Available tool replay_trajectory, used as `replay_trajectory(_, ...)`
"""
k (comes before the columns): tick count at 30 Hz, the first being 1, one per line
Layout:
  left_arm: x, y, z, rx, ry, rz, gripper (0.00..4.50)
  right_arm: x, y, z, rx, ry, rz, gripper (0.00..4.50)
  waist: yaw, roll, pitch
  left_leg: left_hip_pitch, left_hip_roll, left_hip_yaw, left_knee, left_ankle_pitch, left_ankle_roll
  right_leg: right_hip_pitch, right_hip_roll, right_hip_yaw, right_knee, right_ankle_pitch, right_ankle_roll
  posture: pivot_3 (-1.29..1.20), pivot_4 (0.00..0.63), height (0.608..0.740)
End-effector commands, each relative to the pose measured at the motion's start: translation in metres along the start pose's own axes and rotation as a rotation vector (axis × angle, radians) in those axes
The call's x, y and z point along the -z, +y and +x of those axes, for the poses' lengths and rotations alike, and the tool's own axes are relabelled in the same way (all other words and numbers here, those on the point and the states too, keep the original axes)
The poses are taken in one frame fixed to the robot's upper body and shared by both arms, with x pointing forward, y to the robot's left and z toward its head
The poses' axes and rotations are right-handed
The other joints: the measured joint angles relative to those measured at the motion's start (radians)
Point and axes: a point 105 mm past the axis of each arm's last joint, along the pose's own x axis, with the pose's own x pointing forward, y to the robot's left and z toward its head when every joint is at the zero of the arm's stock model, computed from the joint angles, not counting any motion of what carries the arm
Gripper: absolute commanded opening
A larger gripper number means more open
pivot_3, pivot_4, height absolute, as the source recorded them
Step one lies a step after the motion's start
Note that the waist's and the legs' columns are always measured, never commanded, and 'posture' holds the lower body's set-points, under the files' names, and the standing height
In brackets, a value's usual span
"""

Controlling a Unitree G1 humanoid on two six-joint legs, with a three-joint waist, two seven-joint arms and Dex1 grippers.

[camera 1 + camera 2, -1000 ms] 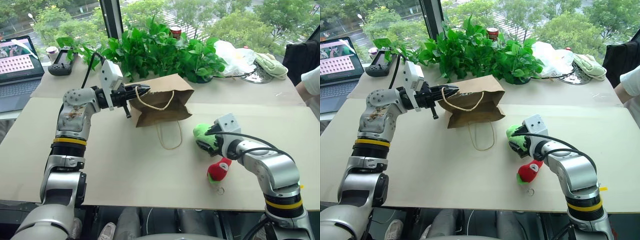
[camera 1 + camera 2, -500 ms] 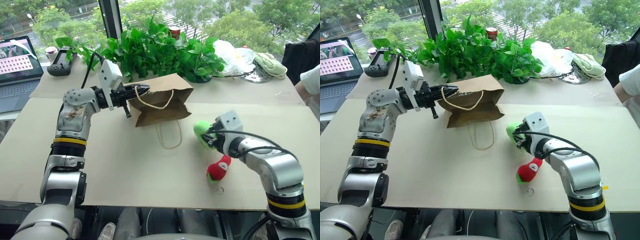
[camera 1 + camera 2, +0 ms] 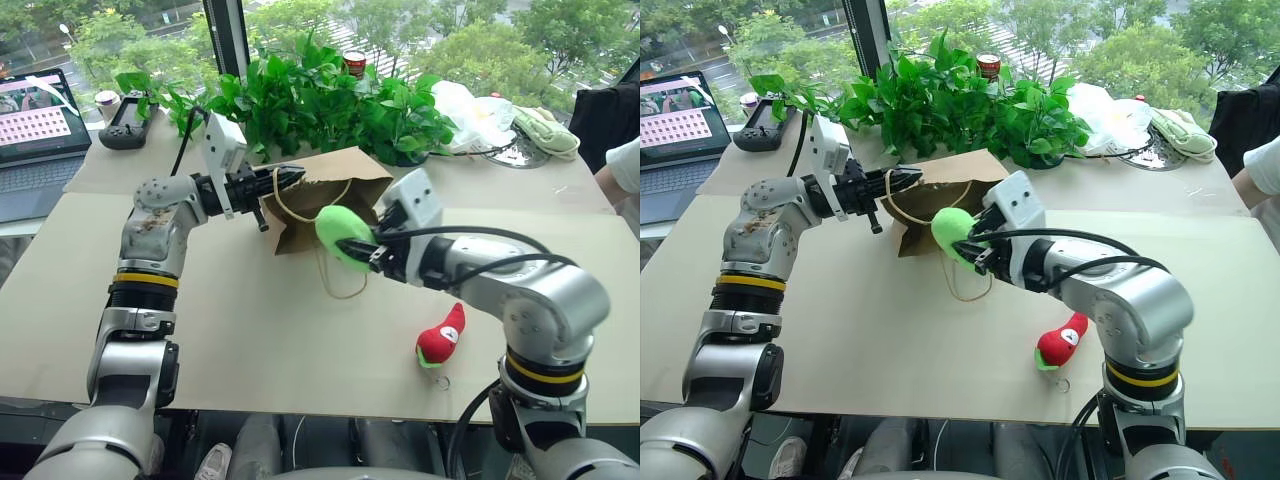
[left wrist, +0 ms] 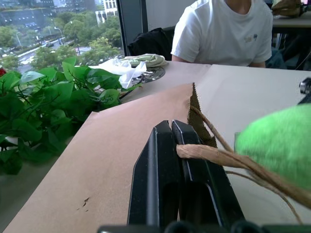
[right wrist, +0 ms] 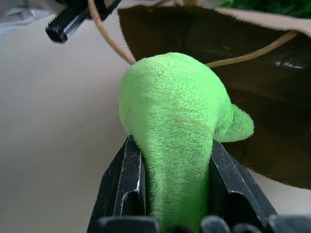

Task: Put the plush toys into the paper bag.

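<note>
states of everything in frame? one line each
Paper bag: on its side, mouth held open towards the green toy.
Left gripper: shut on the bag's upper handle.
Right gripper: shut on the green toy.
Green toy: lifted off the table, at the bag's mouth, not inside.
Chili toy: lying on the table, untouched.
Laptop: open, screen lit.

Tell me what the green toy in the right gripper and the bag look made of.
Green plush toy: soft, fuzzy pile fabric; it bulges between the right gripper's fingers. Paper bag: matte brown kraft paper, judging by the creases and the zigzag-cut rim; its handle, pinched by the left gripper, looks like twisted paper cord.
</note>
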Motion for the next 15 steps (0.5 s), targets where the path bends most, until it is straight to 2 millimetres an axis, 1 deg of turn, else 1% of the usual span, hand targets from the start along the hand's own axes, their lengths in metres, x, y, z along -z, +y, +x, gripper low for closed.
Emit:
replay_trajectory(1, -0.024, 0.0, 0.001, 0.007, -0.063, 0.035, 0.0, -0.012, -0.01, 0.005, 0.061, -0.032, -0.065, 1.48, 0.0, 0.0, 0.0, 0.0, 0.0, 0.0, 0.0, 0.0, 0.0, 0.0, 0.0, 0.0, 0.0, 0.0, 0.0, 0.0, 0.15, 0.713)
replay_trajectory(3, -0.024, -0.002, 0.002, 0.015, -0.064, 0.028, 0.0, -0.013, -0.014, 0.013, 0.081, -0.028, -0.072, 1.48, -0.001, 0.0, 0.0, 0.0, 0.0, 0.0, 0.0, 0.0, 0.0, 0.0, 0.0, 0.0, 0.0, 0.0, 0.0, 0.0, 0.15, 0.713)
replay_trajectory(7, -0.024, -0.003, 0.003, 0.021, -0.06, 0.028, 0.0, -0.015, -0.021, 0.019, 0.109, -0.024, -0.087, 1.48, -0.002, 0.0, 0.0, 0.0, 0.0, 0.0, 0.0, 0.0, 0.0, -0.001, 0.0, 0.0, 0.0, 0.0, 0.0, 0.0, 0.15, 0.713)
replay_trajectory(13, -0.02, -0.01, 0.004, 0.049, -0.049, 0.027, 0.0, -0.037, -0.029, 0.035, 0.148, -0.058, -0.097, 1.48, -0.005, 0.0, 0.0, 0.0, 0.0, 0.0, 0.0, 0.0, 0.0, -0.001, 0.0, 0.0, 0.0, 0.0, 0.0, 0.0, 0.15, 0.713)
replay_trajectory(15, -0.018, -0.012, 0.006, 0.057, -0.047, 0.023, 0.0, -0.044, -0.039, 0.044, 0.207, -0.06, -0.089, 1.48, -0.004, 0.0, 0.0, 0.0, 0.0, 0.0, 0.0, 0.0, 0.0, -0.001, 0.0, -0.001, 0.001, 0.0, 0.0, 0.0, 0.15, 0.713)
